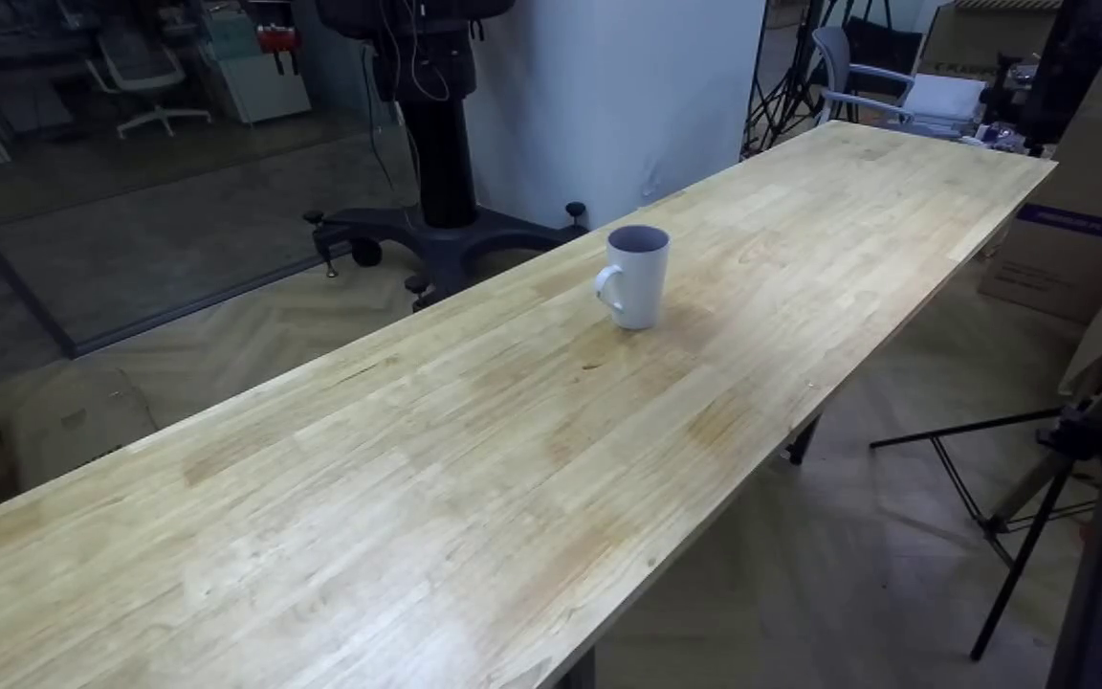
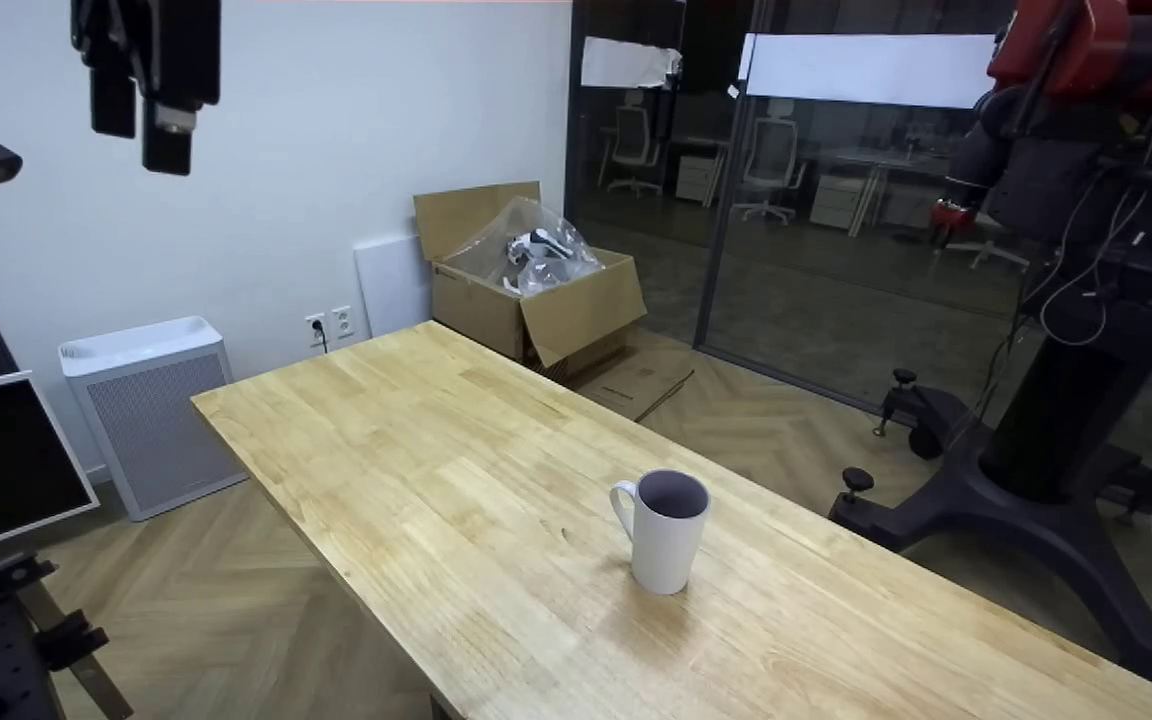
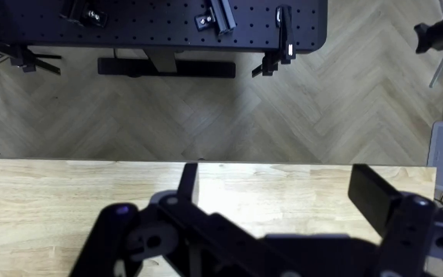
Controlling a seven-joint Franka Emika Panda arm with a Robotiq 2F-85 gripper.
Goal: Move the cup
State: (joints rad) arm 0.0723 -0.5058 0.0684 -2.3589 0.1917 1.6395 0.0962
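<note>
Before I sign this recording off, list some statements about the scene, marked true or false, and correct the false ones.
1. The cup stands upright on the table. True.
2. The cup is red. False: its outside is white.
3. The pincer stands open. True.
4. The cup is in the pincer. False: it stands apart, on the table.
5. An open box stands near one end of the table. True.
6. The cup has no handle. False: a loop handle juts from its side.
</note>
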